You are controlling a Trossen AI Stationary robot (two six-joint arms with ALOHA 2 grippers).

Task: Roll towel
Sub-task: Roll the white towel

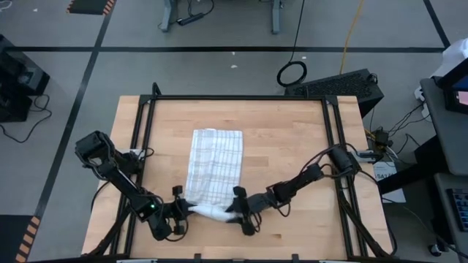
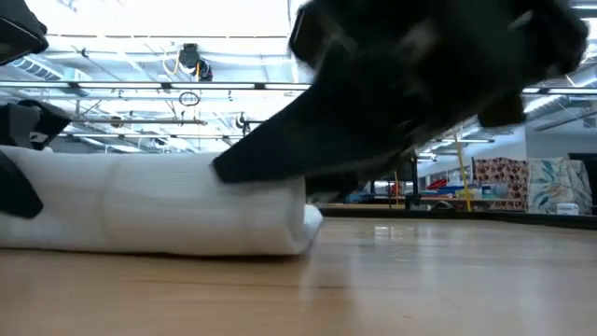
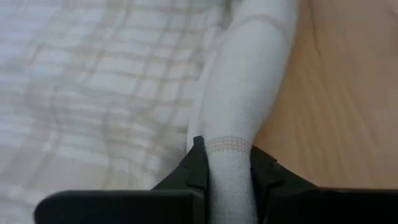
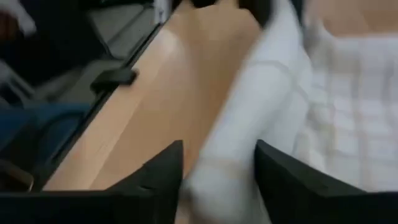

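Observation:
The towel [image 1: 216, 164], white with fine check lines, lies spread flat on the wooden table. Its near end is wound into a thick roll [image 1: 210, 212] that lies across the table near the front edge. My left gripper [image 1: 184, 210] is shut on the roll's left end. My right gripper [image 1: 235, 212] is open at the roll's right end [image 2: 303, 224]. Its two fingers [image 4: 165, 177] stand on either side of the roll [image 4: 230, 155]. My left gripper pinches the roll's left end [image 3: 229, 152] between its two fingers [image 3: 198, 168]. It comes from the table's left, slanting down, with the fingers pointing along the roll. The roll rests on the table. Whether my right gripper touches the roll, I cannot tell.
A black metal frame [image 1: 241, 98] runs around the table's far and side edges. Bare wood [image 1: 292, 153] lies right of the towel, and less [image 1: 164, 157] to its left. Beyond the table are cables and a desk [image 1: 446, 109].

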